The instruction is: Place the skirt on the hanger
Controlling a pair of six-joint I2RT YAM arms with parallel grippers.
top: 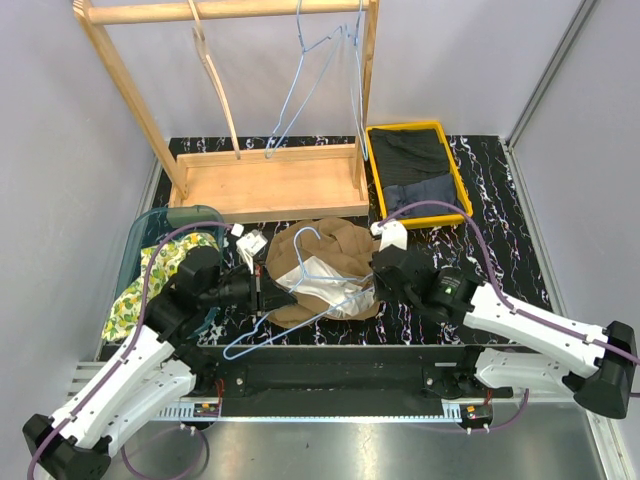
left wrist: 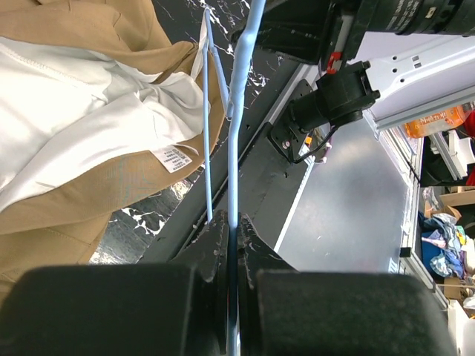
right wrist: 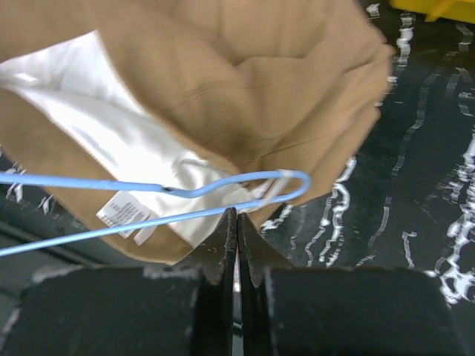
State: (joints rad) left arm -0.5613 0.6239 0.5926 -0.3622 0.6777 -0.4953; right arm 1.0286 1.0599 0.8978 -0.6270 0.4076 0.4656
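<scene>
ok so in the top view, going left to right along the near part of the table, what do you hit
floral cloth → left gripper → skirt → right gripper

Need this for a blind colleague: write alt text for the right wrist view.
The right claw, shut, sits at the rounded end of a blue wire hanger held above a tan skirt with white lining; black marbled table beyond.
</scene>
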